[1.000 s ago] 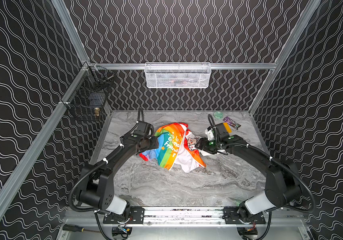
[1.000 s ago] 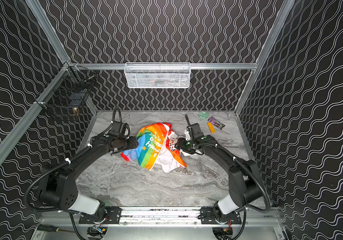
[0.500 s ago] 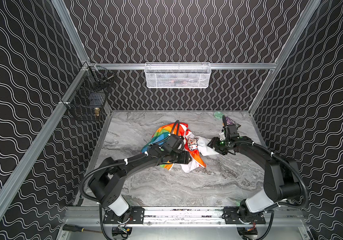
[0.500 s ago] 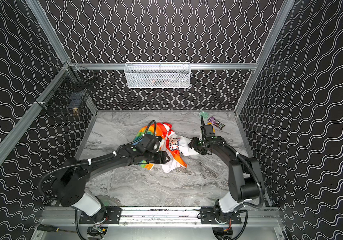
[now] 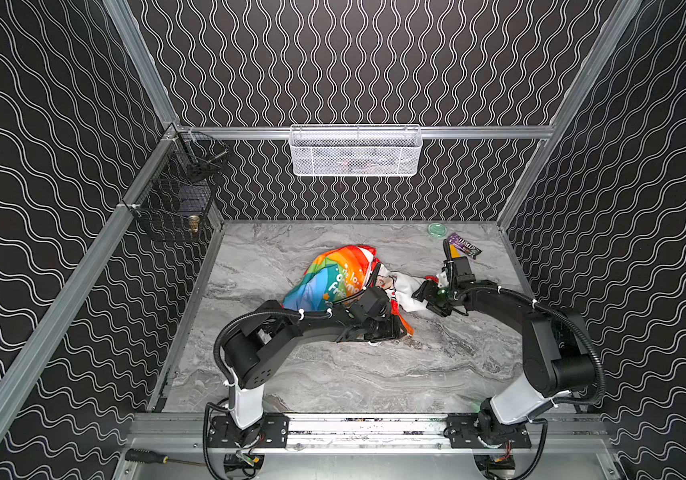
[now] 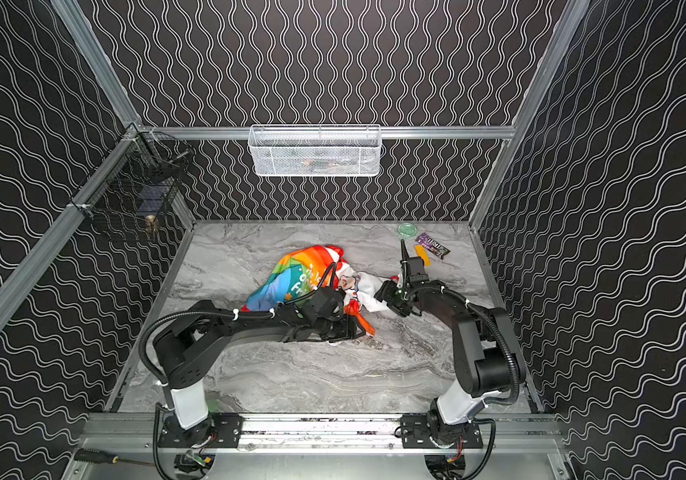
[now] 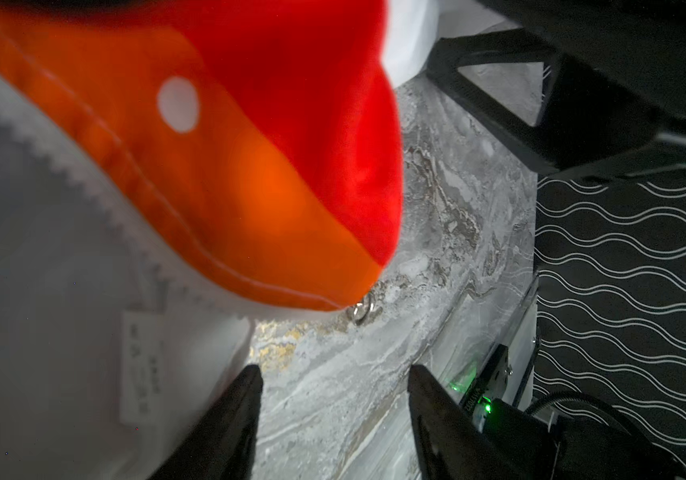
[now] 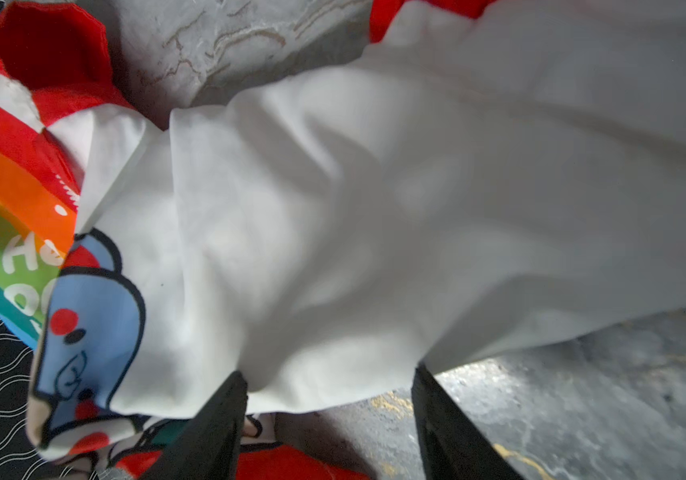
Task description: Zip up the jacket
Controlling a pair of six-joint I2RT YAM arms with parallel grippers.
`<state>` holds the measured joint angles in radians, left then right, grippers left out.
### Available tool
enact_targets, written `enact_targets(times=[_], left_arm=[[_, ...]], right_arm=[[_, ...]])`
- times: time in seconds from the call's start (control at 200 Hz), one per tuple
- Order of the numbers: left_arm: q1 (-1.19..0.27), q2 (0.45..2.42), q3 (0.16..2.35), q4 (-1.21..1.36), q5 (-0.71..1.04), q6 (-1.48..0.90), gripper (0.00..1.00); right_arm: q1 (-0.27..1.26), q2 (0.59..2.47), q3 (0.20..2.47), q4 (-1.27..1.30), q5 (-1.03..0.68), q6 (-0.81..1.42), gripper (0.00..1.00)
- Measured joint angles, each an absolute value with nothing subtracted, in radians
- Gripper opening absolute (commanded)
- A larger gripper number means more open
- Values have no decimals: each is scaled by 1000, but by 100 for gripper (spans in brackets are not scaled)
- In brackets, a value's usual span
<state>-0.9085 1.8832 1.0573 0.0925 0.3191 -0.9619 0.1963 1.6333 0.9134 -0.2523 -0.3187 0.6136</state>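
Looking at this one, I'd say the zipping hasn't really started. The jacket [image 5: 333, 278] is a crumpled heap around the middle of the table [image 5: 333, 374], with the rainbow side bunched up at the back and the white lining [image 5: 405, 291] spilled out toward the right. So the front is wide open and the two halves are nowhere near lined up. In the left wrist view there's a run of white zipper teeth [image 7: 96, 174] along the orange hem, plus a small metal ring [image 7: 361, 309] at the corner, and I can't tell if that's the pull. What's left is basically everything: flatten it, find both ends, mate them, pull up.

Left arm is stretched low across the front of the heap, left gripper [image 7: 333, 374] at that orange corner, jaws apart with only bare table between them. Right arm comes in bent from the right, right gripper [image 8: 329, 378] at the lining's edge, jaws also spread, cloth draped just ahead of the fingertips but not pinched
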Motion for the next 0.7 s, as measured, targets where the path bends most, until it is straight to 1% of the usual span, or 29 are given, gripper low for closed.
enact_targets(times=[0.24, 0.305, 0.35, 0.4, 0.475, 0.54, 0.611, 0.666, 0.701], left_arm=[[-913, 1927, 1118, 103, 276, -970, 60], [-913, 1946, 1140, 103, 266, -968, 58], [-913, 1958, 1149, 102, 263, -968, 55], [-913, 1971, 1158, 101, 257, -968, 49], [-914, 1982, 1167, 91, 244, -964, 32], [-914, 1984, 1173, 80, 239, -961, 18], [-914, 1983, 1180, 73, 229, -942, 10], [-915, 1980, 1182, 64, 217, -938, 0], [-915, 1973, 1182, 51, 214, -936, 0]], right_arm=[[196, 1636, 884, -207, -337, 636, 66], [196, 1645, 879, -189, -347, 643, 66], [196, 1650, 876, -184, -354, 646, 66], [196, 1655, 874, -176, -358, 648, 65], [196, 1661, 871, -161, -361, 658, 62], [196, 1667, 870, -149, -364, 662, 58], [196, 1675, 870, -137, -365, 669, 52], [196, 1684, 871, -130, -365, 672, 44], [196, 1689, 872, -129, -364, 673, 39]])
